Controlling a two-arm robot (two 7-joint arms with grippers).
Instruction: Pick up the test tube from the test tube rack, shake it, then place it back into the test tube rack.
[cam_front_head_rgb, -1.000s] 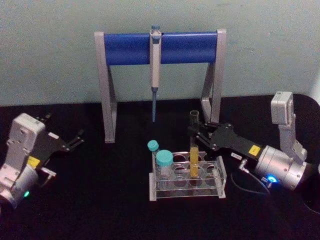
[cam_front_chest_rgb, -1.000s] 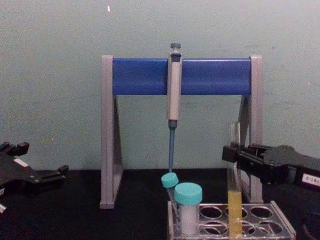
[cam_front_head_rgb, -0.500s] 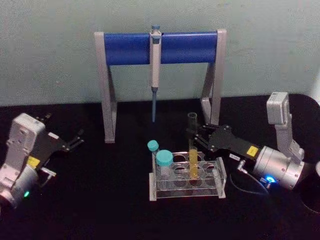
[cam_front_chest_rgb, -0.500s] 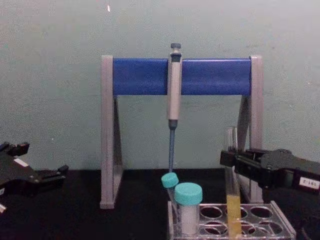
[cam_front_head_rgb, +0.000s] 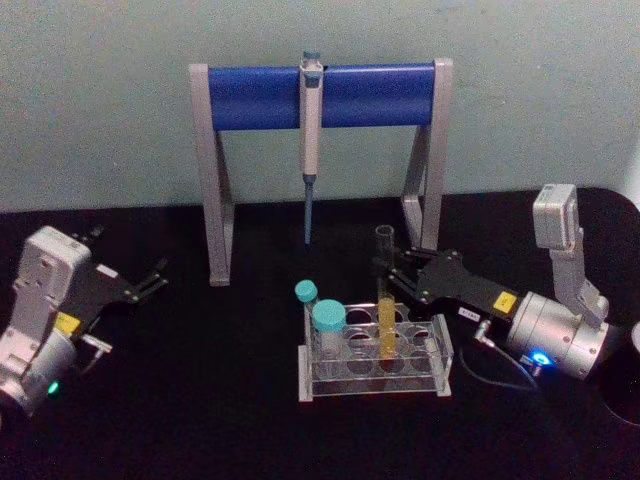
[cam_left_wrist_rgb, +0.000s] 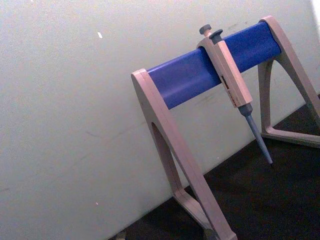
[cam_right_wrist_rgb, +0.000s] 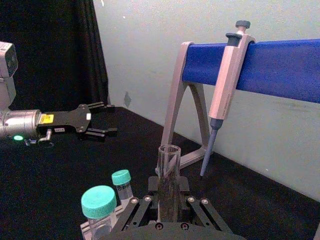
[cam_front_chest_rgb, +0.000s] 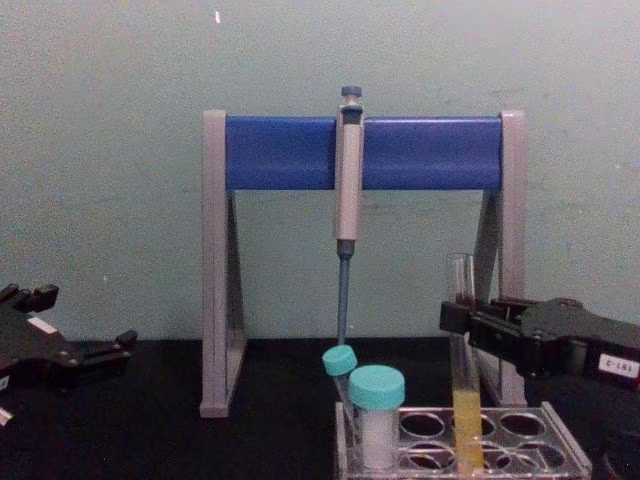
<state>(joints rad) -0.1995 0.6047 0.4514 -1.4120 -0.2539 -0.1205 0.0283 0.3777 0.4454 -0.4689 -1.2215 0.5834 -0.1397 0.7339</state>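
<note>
Where the test tube is: the test tube (cam_front_head_rgb: 384, 300) stands upright in a hole of the test tube rack (cam_front_head_rgb: 441, 350), and its upper part is between the fingers of the right gripper (cam_front_head_rgb: 387, 272).
Right gripper: it pinches the glass from both sides, above the yellow liquid, and its arm comes in from the robot's right.
Rack: it sits on the black table (cam_front_head_rgb: 200, 400), just below the right gripper's fingertips.
Left gripper: the left gripper (cam_front_head_rgb: 153, 279) has its fingers spread wide and holds nothing. It is well apart from the rack, on the robot's left.
Teal-capped tubes: two teal-capped tubes (cam_front_head_rgb: 328, 320) stand in the rack, on the far side of the test tube from the right gripper.
Pipette: the pipette (cam_front_head_rgb: 310, 120) hangs on the blue and grey stand (cam_front_head_rgb: 250, 97), behind the rack and past the right gripper's fingertips.
</note>
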